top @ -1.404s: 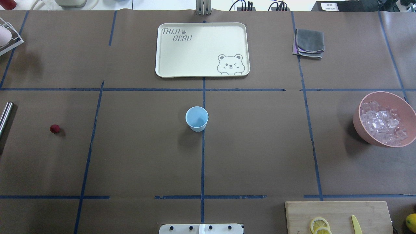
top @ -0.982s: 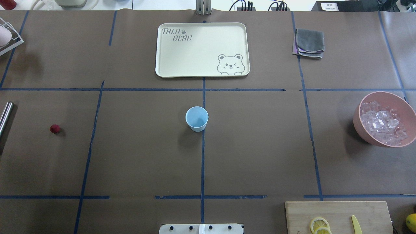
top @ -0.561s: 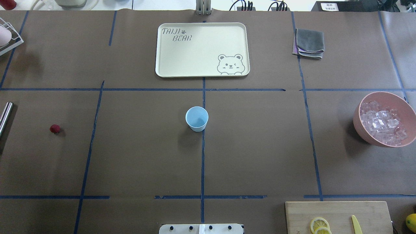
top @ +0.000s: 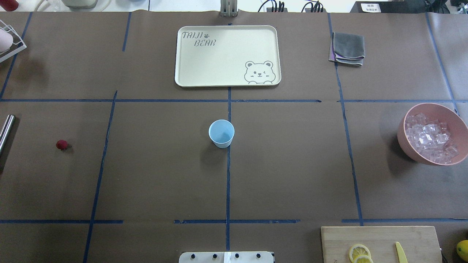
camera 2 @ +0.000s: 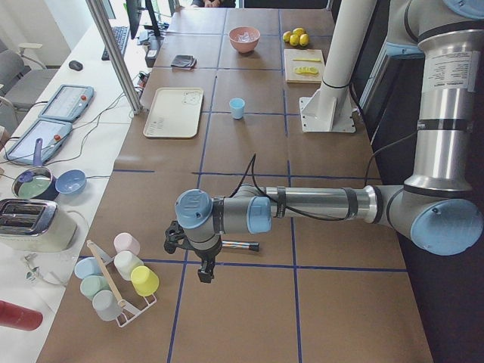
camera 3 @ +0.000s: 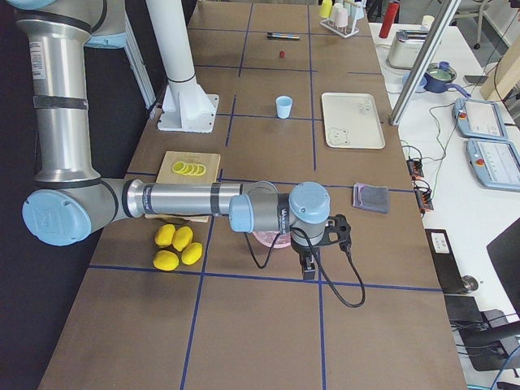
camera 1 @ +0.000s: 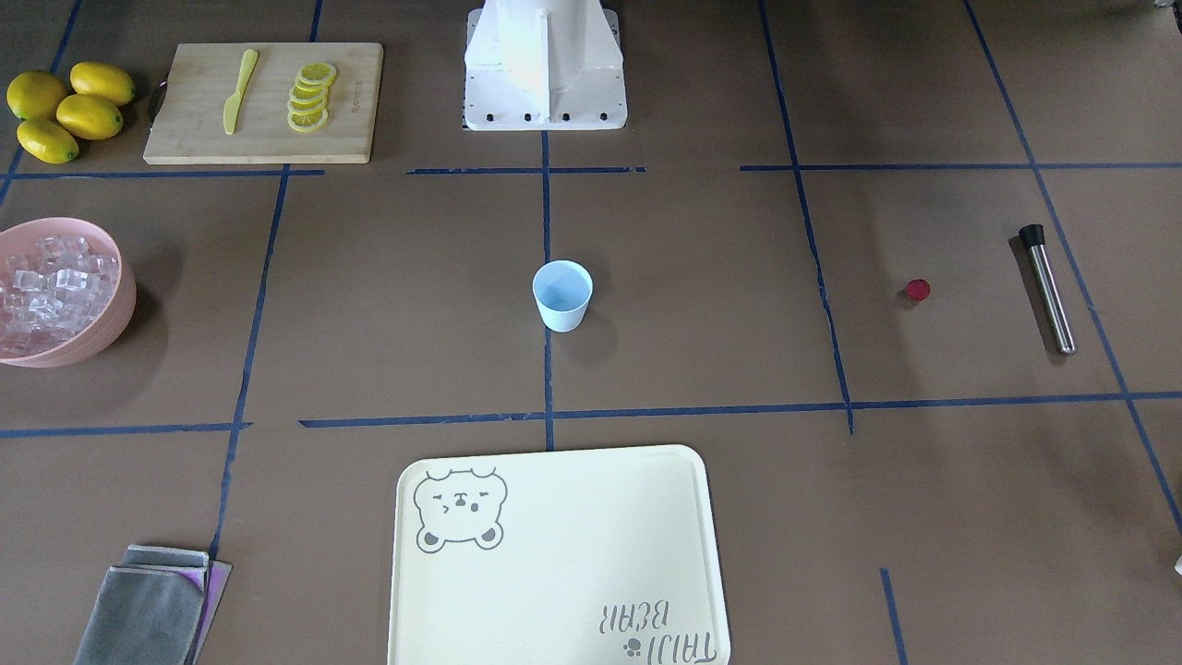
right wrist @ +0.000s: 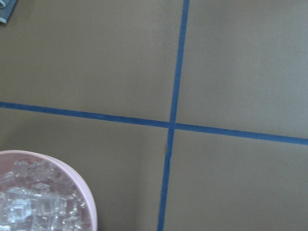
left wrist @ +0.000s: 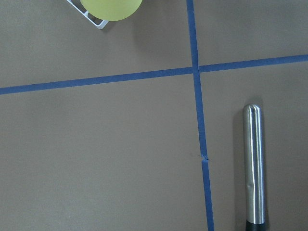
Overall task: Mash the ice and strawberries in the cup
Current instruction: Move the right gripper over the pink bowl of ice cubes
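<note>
At the middle of the brown-paper surface the pale blue cup stands upright on a blue tape line. Well off to the robot's left the small red strawberry piece lies alone on the paper, and a steel muddler lies flat farther out on that side. At the robot's far right the ice cubes are heaped in a pink bowl, well apart from the cup.

Over the muddler's end, the left pincer hangs pointing down, near a rack of pastel cups. The right pincer hangs just beside the pink bowl. Both show only in the side views, so I cannot tell whether either is released or clenched.

Beyond the cup lies a cream bear tray, with a folded grey cloth to its right. A wooden cutting board near the robot's right carries lemon slices and a yellow knife.
</note>
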